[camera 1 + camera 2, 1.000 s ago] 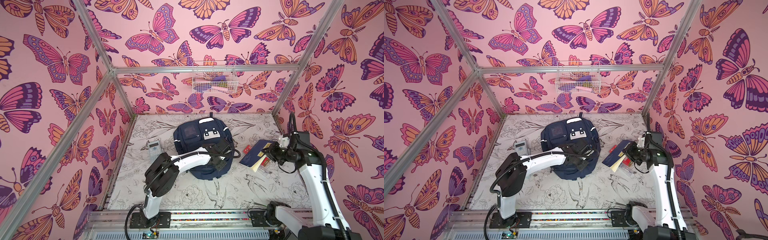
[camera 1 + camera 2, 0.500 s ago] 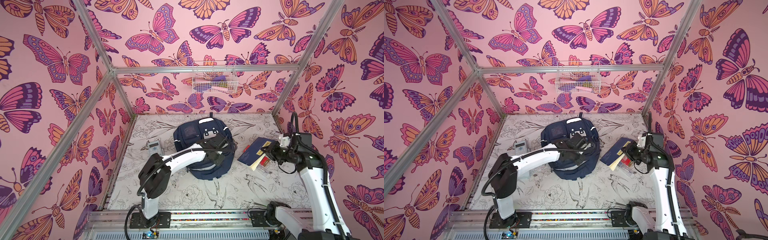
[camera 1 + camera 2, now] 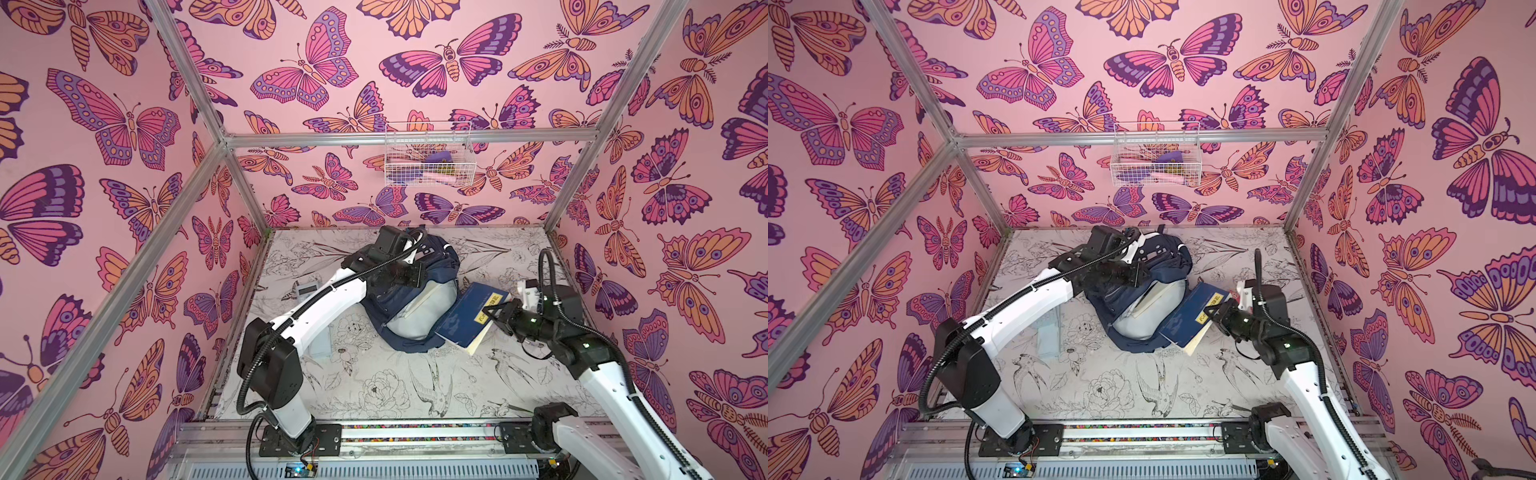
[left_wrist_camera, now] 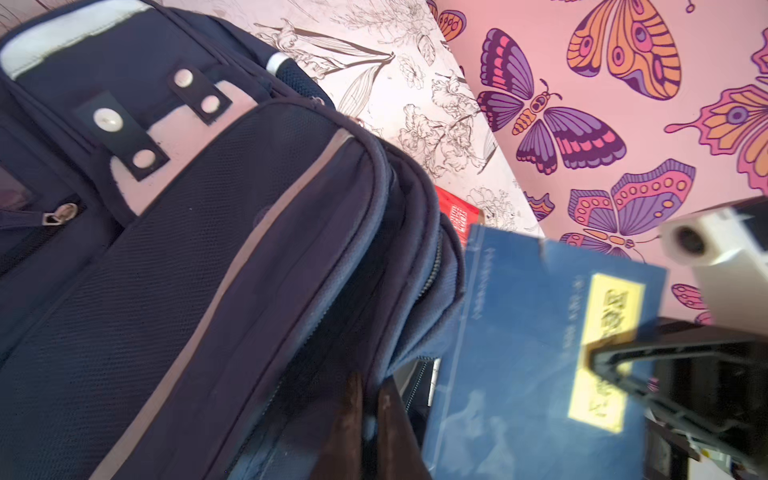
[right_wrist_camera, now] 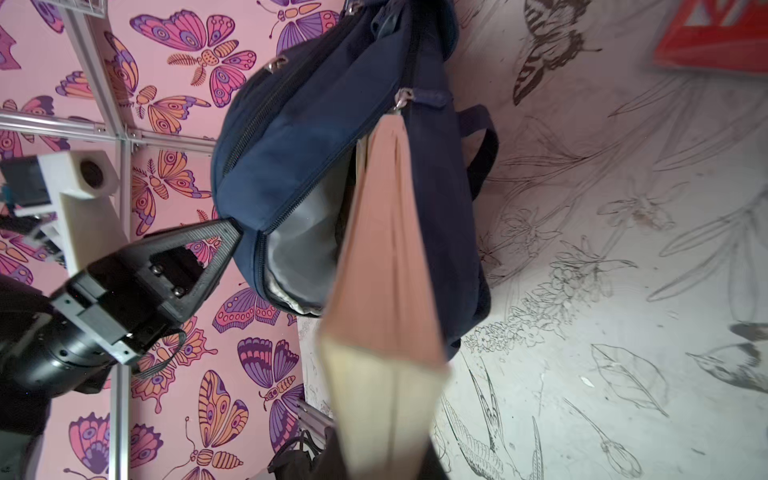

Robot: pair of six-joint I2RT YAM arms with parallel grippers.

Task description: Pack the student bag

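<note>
The student bag, a navy backpack, lies at the back middle of the table, its mouth pulled open to show grey lining. My left gripper is shut on the zip edge of the bag and holds that edge up. My right gripper is shut on a blue book with a yellow label. In the right wrist view the book's far end is at the open mouth of the bag and the book hides the fingers.
A small grey calculator-like device lies left of the bag. A red flat item lies on the table behind the book. A pale translucent sheet sits under the left arm. A wire basket hangs on the back wall.
My left gripper has drawn the bag's edge up and toward the back wall, opening the mouth and baring the grey lining. My right gripper has carried the blue book left to the opening.
</note>
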